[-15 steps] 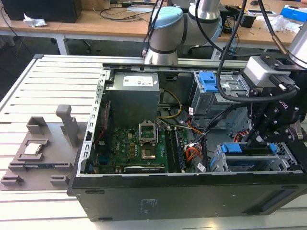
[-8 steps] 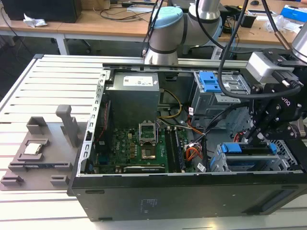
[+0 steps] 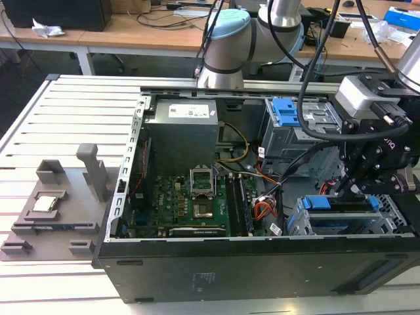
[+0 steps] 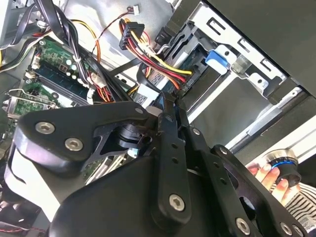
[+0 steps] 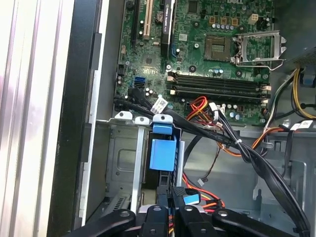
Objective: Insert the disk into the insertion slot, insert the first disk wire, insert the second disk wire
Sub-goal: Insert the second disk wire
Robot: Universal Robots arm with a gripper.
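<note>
In the exterior view, the open case (image 3: pixel 262 262) lay on a slatted table (image 3: pixel 65 125), with the arm (image 3: pixel 230 46) rising behind it. The gripper (image 3: pixel 348 187) hung low at the exterior view's right, just above the slot (image 3: pixel 384 223), the low grey cage in the case's near corner on that side. The disk (image 3: pixel 335 205) sat in that cage, its blue carrier showing along the top edge. The green board (image 3: pixel 197 203) lay in the middle of the case, with the grey power supply (image 3: pixel 182 134) behind it and a taller bay with a blue latch (image 3: pixel 289 111) at the back. A grey fixture (image 3: pixel 52 210) stood on the table at the exterior view's left.

In the second wrist view, the fingers (image 4: pixel 170 128) stood pressed together, with no gap visible between them; whether they pinched anything could not be told. Their tips were close to a bundle of red, yellow and black wires (image 4: pixel 153 61) running into the cage. A blue tab (image 4: pixel 217 58) showed on the metal frame beyond. A person's hand (image 4: pixel 269 173) held a round black and blue knob at the frame's edge.

In the first wrist view, the gripper (image 5: pixel 170 200) pointed down at the disk's blue carrier (image 5: pixel 163 153), which stood seated between the slot's grey walls (image 5: pixel 123 163). Black cables (image 5: pixel 237 143) crossed beside it, and the board (image 5: pixel 217 49) lay beyond.
</note>
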